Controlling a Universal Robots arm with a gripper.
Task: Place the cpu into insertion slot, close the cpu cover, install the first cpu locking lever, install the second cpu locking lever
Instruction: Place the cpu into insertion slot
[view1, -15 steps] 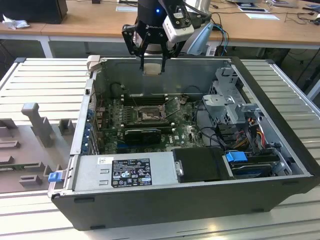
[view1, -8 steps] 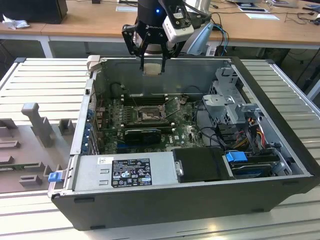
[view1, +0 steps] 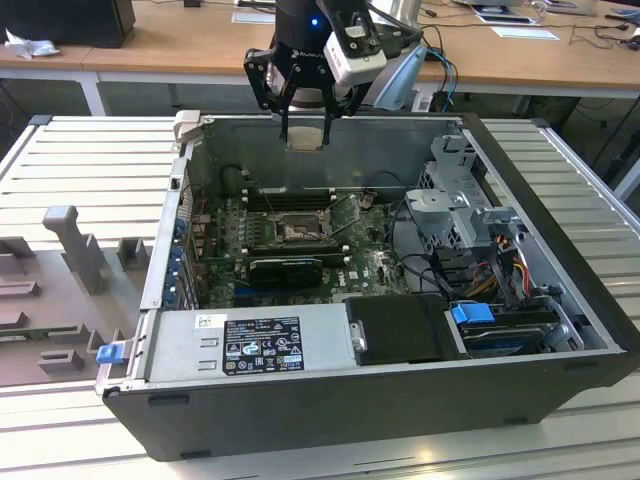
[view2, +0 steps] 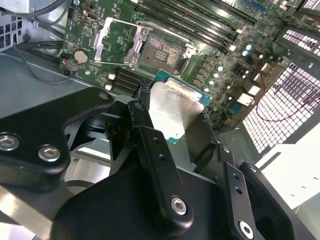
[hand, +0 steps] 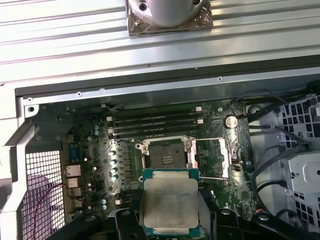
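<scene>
My gripper hangs above the inside of the open computer case, shut on the cpu. In both wrist views the cpu is a square chip with a grey metal top, pinched at two opposite edges by the black fingers. The insertion slot lies bare in the middle of the green motherboard, some way below the chip. The cpu cover is swung open beside the slot. Thin wire levers stand out along it.
Long black memory slots run beside the socket. A drive cage and bundled cables fill the exterior view's right of the case. A grey moulded tray lies outside at the left.
</scene>
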